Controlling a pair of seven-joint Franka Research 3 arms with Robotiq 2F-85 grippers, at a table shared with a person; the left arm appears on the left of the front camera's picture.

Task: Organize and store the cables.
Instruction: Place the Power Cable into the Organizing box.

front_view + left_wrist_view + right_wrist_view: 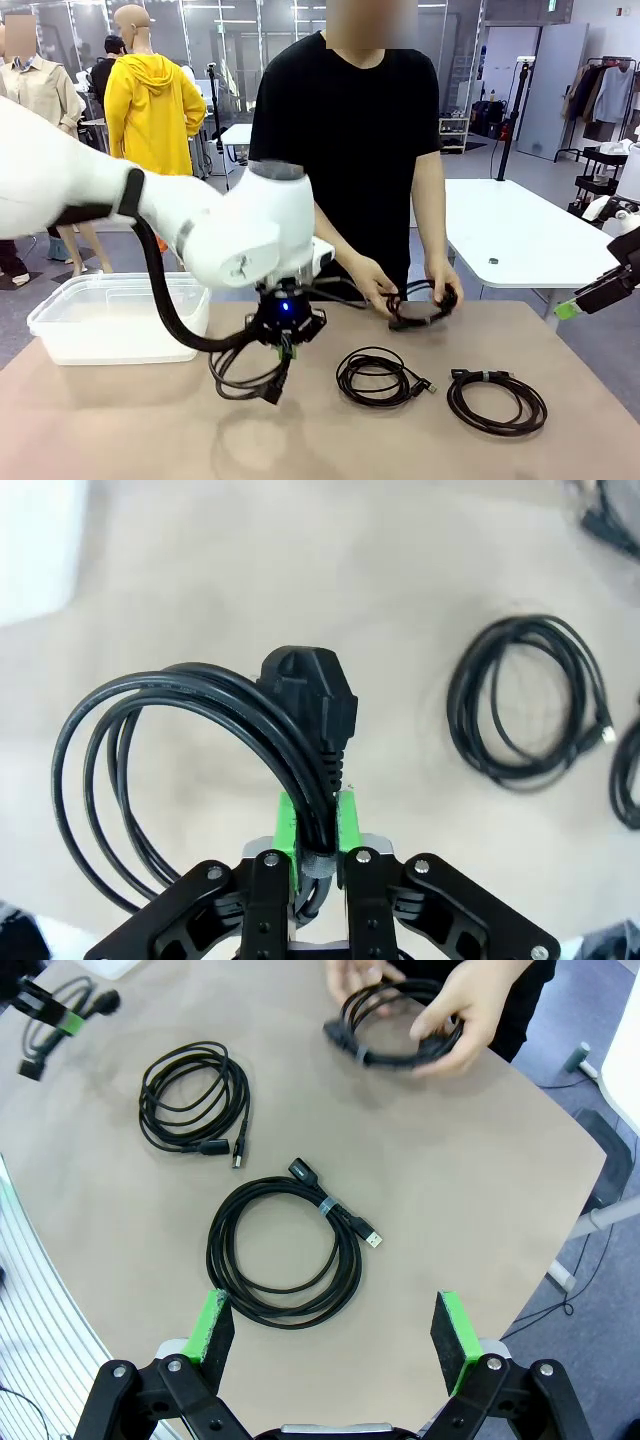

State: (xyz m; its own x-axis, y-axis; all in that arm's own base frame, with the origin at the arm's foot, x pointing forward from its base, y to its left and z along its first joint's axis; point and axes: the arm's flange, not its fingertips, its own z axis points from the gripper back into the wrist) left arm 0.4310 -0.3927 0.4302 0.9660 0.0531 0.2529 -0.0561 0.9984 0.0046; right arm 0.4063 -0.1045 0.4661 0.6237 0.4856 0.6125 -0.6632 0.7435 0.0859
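1. Four cables – my left gripper pinches one coil, hanging above the table near the clear bin.
2. My right gripper is spread wide, empty, above another coil.
3. I should clear the bin's rim fully before releasing — loops dangle.

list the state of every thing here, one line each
left gripper, shut on the held cable
held cable, coiled, hanging clear of the table
middle cable, coiled, no tie seen, lying flat
tied cable, coiled, bound by a tie, lying flat
fourth cable, coiled, held by the person
bin, lidless
right gripper, open, holding nothing
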